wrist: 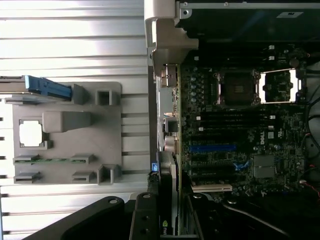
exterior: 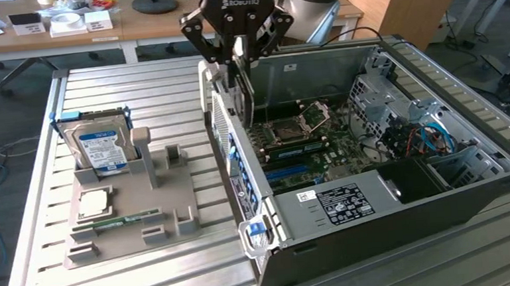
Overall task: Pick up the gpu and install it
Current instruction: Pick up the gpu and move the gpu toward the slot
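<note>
Hanging upright, the thin flat green-and-black gpu card (exterior: 239,94) is being gripped by the clamped fingers of the black robot hand (exterior: 237,56). It is being held at the rear wall of the open black computer case (exterior: 374,205) on the slatted metal counter (exterior: 127,84).

From where I stand, the table (exterior: 145,83) is bare ribbed aluminium with a dull brushed sheen. On it sits a holder (exterior: 119,243) of matt grey plastic, carrying a hard drive (exterior: 100,149) with a bright metal body and a glossy blue and white label. The computer case (exterior: 403,233) is matt black outside and raw, faintly reflective sheet metal within, around a green lacquered motherboard (exterior: 326,150); the gripper (exterior: 237,61) looks black and semi-gloss, and the gpu (wrist: 167,220) shows a smooth black face.
</note>
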Action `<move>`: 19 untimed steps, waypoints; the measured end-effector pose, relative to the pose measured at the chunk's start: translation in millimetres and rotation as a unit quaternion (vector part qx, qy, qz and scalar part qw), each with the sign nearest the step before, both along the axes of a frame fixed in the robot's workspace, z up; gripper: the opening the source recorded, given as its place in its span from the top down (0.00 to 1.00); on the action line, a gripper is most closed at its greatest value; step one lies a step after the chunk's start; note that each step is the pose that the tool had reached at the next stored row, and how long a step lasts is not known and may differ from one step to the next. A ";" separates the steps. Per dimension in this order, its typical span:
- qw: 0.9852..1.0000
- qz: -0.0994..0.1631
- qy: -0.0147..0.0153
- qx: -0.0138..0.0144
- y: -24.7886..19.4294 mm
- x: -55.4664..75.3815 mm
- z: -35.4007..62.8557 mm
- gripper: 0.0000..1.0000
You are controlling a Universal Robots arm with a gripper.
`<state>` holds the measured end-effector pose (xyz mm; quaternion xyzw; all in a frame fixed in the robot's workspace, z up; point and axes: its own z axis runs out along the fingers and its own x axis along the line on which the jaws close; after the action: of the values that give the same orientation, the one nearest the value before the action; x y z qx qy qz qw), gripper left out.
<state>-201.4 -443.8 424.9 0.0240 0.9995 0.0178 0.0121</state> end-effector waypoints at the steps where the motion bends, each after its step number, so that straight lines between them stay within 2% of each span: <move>1: 1.000 0.000 0.000 0.000 0.0 2.9 0.0 0.73; 19: 1.000 0.000 0.000 0.002 0.0 58.5 0.0 0.73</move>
<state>-142.9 -443.7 424.9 0.0241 0.9995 0.0193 0.0121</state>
